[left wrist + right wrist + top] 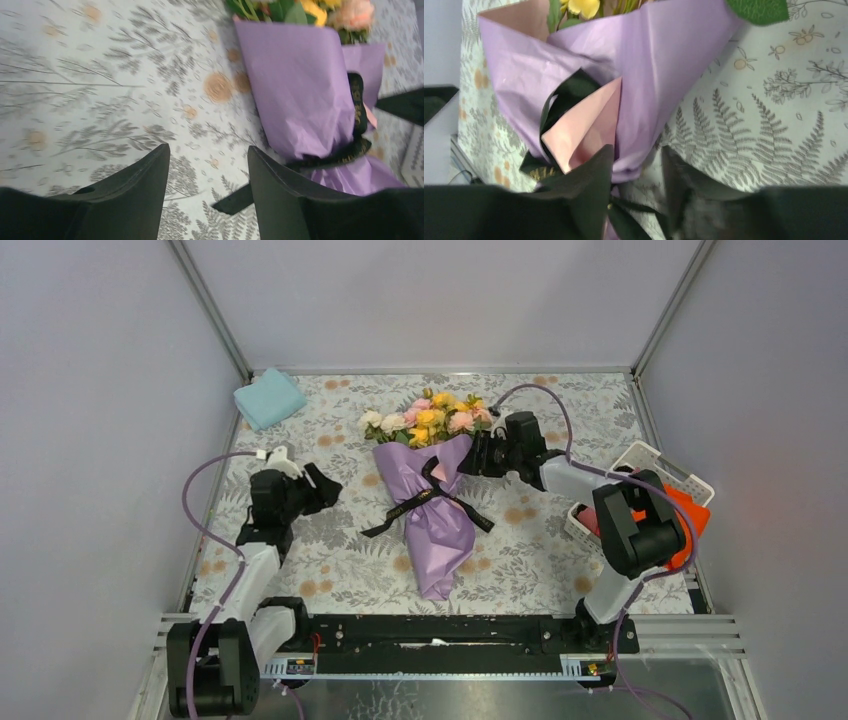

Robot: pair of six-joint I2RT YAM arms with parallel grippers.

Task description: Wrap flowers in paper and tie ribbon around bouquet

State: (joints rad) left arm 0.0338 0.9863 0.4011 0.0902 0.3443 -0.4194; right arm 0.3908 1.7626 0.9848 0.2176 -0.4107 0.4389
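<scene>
At the far left corner of the patterned surface (330, 560) lies a folded light blue cloth (268, 398). Nearer, the left end effector (325, 488) hovers over bare surface, well apart from the wrapped bunch. In the left wrist view its fingers (145, 180) stand apart with nothing between them, only the fern print and the tip of a black ribbon tail below.

The bouquet (432, 510) lies in the middle of the surface, its narrow end pointing toward the arm bases and its open end toward the far wall. The flowers (430, 418), yellow, pink and white with green leaves, stick out of the top. The paper (440, 530) forms a lilac cone around the stems; the right wrist view shows a pale pink inner face folded out at its edge. The ribbon (430, 502) is tied around the waist of the cone, one loop running up along the paper and its two tails lying flat on the surface on either side.

The right end effector (468, 458) sits just beside the upper right edge of the cone. Its fingers (594, 175) are parted, one close against the paper fold; whether it touches, I cannot tell.

At the far right, a white basket (690, 480) holds an orange cloth (692, 512).
</scene>
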